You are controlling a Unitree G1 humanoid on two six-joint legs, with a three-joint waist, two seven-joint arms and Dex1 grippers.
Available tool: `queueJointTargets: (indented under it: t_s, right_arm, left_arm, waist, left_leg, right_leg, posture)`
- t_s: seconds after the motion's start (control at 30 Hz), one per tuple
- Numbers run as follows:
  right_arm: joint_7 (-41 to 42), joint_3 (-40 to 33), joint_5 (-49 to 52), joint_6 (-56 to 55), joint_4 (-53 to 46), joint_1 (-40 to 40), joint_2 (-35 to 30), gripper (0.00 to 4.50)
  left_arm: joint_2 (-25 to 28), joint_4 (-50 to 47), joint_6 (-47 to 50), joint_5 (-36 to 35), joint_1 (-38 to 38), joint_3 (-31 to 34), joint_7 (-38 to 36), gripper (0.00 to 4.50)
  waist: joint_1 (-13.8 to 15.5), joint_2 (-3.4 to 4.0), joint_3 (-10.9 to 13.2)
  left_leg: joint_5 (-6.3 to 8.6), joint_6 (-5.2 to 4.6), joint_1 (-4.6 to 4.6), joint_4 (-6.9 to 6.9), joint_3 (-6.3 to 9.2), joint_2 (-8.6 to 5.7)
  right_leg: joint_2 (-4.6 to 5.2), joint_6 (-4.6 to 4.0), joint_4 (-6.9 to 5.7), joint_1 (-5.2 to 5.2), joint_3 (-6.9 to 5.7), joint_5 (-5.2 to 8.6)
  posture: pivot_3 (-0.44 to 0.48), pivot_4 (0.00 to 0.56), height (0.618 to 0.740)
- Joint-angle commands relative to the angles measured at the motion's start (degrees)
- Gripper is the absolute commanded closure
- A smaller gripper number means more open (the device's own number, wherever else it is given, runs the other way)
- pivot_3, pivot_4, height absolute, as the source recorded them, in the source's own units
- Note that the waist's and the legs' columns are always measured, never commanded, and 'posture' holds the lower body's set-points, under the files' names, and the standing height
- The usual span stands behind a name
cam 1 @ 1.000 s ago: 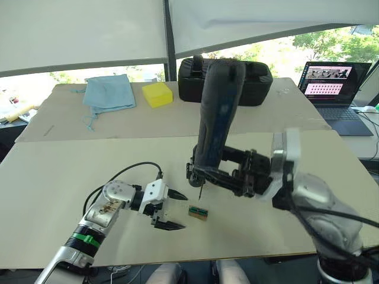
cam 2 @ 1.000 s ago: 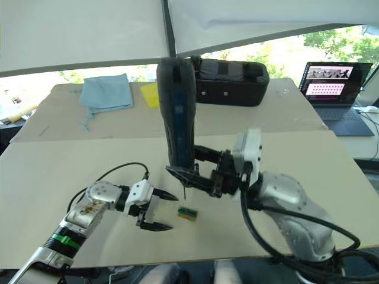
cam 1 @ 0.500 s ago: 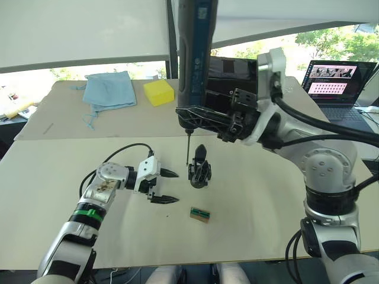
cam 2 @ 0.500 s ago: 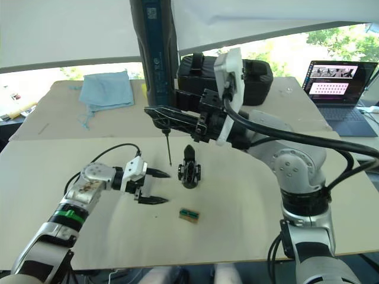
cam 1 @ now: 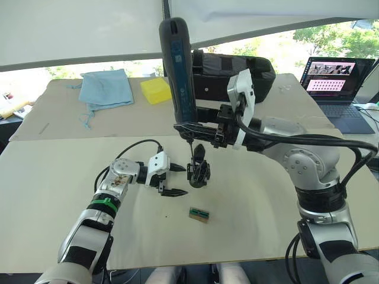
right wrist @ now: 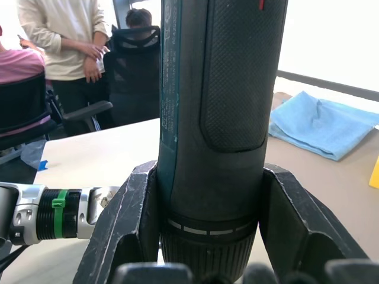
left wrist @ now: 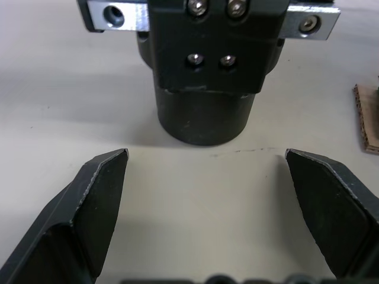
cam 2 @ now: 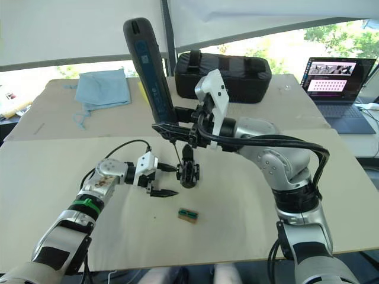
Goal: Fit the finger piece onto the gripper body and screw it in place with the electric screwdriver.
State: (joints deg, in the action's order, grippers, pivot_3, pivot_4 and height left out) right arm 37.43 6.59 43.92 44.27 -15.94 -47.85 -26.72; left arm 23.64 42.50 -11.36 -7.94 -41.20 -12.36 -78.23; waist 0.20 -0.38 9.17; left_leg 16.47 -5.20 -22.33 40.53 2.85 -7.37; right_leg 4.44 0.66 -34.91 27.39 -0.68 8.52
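Lowered electric screwdriver (cam 1: 179, 74) meets gripper body (cam 1: 199, 171).

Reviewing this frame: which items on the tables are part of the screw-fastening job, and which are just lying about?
In use:
- electric screwdriver, clamped in the right tool
- gripper body with its upright finger piece
- left tool, open beside the body

Lying about:
- green-and-brown block
- blue cloth
- yellow sponge
- black case
- laptop

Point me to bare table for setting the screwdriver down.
Bare: the near board right of the green block, and its far-left part below the blue cloth. Crowded: centre, where the left gripper, gripper body and screwdriver meet.
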Motion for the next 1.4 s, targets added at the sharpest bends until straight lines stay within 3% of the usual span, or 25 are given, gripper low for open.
queueJointTargets:
  t_s: [0.03,1.4]
  right_arm:
    - [0.77,-1.71,-0.04,-1.63,-3.82,-0.11,0.67,2.58]
    - [5.12,-1.75,-9.02,-6.04,-2.66,1.84,4.26,2.58]
  left_arm:
    - [-0.48,-0.73,-0.64,-0.15,-1.47,0.91,-0.27,0.0]
    - [-1.79,-2.88,-0.14,-0.51,-0.96,1.32,0.65,0.0]
  waist:
    - [0.0,0.0,0.0]
    - [-0.13,0.0,0.0]
  left_leg:
    - [0.0,0.0,0.0,0.02,0.0,0.0]
    - [-0.02,0.03,0.02,0.27,-0.01,0.01]
  right_leg:
    - [0.0,-0.01,0.0,0.0,0.02,-0.01]
    - [-0.02,-0.1,-0.06,-0.02,0.0,-0.07]
  posture:
    - [0.0,0.15,0.74]
    - [0.0,0.15,0.74]
